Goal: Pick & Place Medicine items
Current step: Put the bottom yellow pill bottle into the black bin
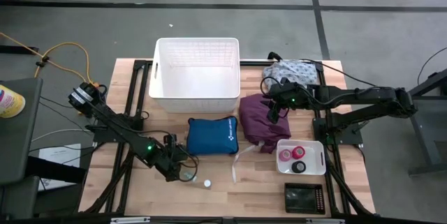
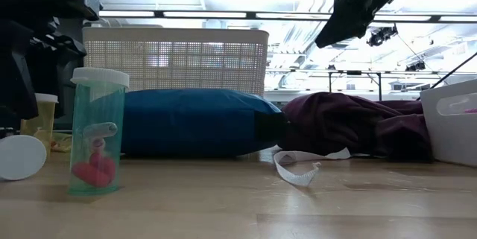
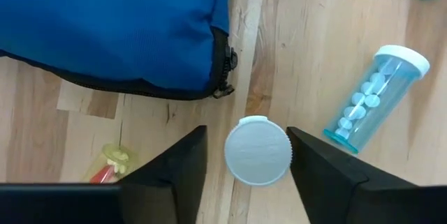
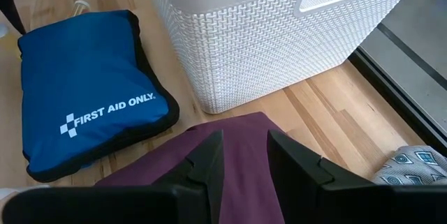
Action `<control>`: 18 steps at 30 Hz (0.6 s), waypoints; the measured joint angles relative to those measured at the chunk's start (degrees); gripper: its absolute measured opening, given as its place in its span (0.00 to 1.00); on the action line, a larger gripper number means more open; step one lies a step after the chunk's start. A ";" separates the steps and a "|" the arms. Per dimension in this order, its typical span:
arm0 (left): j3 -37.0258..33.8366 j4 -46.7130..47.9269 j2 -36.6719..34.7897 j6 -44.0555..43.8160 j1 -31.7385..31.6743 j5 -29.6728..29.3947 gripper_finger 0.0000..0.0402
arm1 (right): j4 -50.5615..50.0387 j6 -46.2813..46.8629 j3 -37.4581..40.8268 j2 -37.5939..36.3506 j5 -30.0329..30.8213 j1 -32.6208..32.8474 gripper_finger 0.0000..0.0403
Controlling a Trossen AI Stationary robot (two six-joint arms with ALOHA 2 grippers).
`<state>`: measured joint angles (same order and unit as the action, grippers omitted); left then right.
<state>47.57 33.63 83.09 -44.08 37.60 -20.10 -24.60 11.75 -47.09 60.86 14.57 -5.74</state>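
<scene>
While hovering low over the table (image 1: 126, 182) just before the blue pouch (image 3: 112, 28), left pincer (image 3: 257, 155) half-spread, not yet pinching, straddles the upright white-capped vial (image 3: 258, 150), long axis vertical between its fingers; right pincer (image 4: 241, 155), narrowly parted, idles well apart above purple cloth (image 4: 237, 147).

- A robotics lab or workshop hall, not a home: the wooden table (image 1: 209, 203) stands on a bare grey concrete floor (image 1: 363, 35) crossed by dark lines.
- Two dark robot arms are fixed to black metal framing at the table's sides.
- Orange and black cables (image 1: 66, 53) trail over the floor beside the table.
- Beyond the table, the low view shows a high ceiling with long strip lights (image 2: 194, 14) and open metal beams.
</scene>
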 joint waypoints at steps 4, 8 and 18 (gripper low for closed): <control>0.00 0.00 0.01 -0.58 0.00 0.47 0.35 | 0.00 0.00 0.00 -0.02 0.00 0.00 0.24; 0.00 0.02 0.00 -0.58 0.00 0.70 0.27 | 0.00 0.00 0.00 -0.02 -0.01 0.00 0.24; 0.00 0.02 0.00 -0.56 0.00 0.83 0.29 | 0.00 -0.01 0.00 0.00 -0.02 0.00 0.24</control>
<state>47.57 33.65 83.09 -44.64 37.60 -19.27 -24.60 11.74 -47.09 60.85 14.55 -5.74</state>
